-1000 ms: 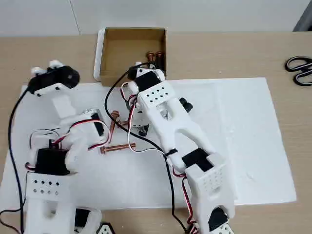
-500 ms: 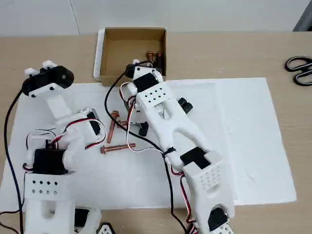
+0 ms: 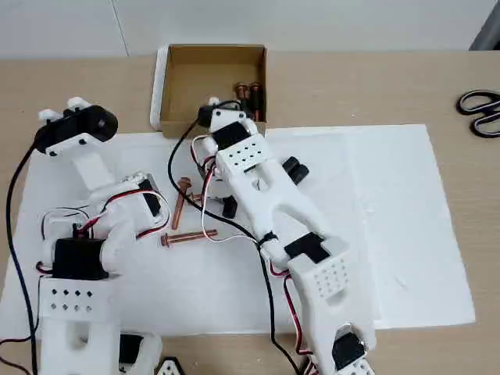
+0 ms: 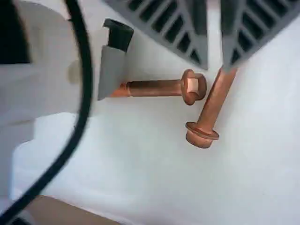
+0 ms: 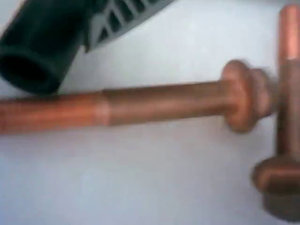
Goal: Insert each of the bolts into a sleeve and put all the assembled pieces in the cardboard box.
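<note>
Three copper bolts lie on the white paper: one upright in the picture [image 3: 180,205], one crosswise [image 3: 189,237], and one half under the right arm [image 3: 197,198]. My left gripper [image 3: 155,205] sits just left of them. Its ribbed fingers [image 4: 187,28] are nearly together with nothing between, above two bolts [image 4: 154,87] [image 4: 208,112]. My right gripper [image 3: 222,201] hangs low over the bolts, closed on a black sleeve. The hollow sleeve is at the shaft of a bolt [image 5: 154,105] lying on the paper. The cardboard box [image 3: 209,51] holds copper pieces [image 3: 248,94] in its right corner.
White paper [image 3: 391,203] covers the middle of the wooden table. Scissors [image 3: 480,112] lie at the far right edge. Black and red cables [image 3: 205,219] trail across the bolts between the two arms.
The left arm's raised joint has swung a little left and away from me. The right arm has shifted slightly left, its gripper settling lower over the bolts. The bolts have not moved.
</note>
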Controlling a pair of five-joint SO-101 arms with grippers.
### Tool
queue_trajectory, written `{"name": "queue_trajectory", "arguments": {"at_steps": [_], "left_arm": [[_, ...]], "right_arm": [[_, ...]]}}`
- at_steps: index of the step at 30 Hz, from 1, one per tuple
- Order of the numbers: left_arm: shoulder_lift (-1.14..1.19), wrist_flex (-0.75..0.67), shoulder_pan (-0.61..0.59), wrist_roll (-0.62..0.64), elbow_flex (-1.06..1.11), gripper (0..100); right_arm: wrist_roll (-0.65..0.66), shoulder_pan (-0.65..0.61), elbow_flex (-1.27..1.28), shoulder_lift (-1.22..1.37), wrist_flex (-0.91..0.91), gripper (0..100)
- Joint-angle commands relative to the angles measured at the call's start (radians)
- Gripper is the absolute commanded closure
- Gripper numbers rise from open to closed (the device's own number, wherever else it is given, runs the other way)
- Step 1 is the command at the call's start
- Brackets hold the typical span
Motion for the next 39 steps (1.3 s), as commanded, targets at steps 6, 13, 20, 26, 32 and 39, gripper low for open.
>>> {"name": "queue_trajectory", "arguments": {"at_steps": [6,13,20,26,32,39], "left_arm": [[-0.028,-0.017,-0.003,-0.008,-0.007,99],[-0.026,-0.017,-0.005,-0.008,-0.007,99],[-0.026,-0.017,-0.005,-0.008,-0.005,99],[-0.026,-0.018,-0.005,-0.008,-0.005,99],[-0.026,-0.023,0.003,-0.008,-0.013,99],[-0.026,-0.025,0.003,-0.003,-0.108,99]], "right_arm": [[0.005,-0.007,-0.006,0.028,-0.004,84.8],[-0.020,-0.007,-0.006,0.031,0.035,84.9],[-0.028,-0.008,-0.006,0.025,0.061,93.7],[-0.025,-0.008,-0.014,0.019,0.081,99.8],[-0.025,-0.005,-0.081,-0.053,0.145,99.6],[-0.023,0.042,-0.087,-0.142,0.179,99.6]]}}
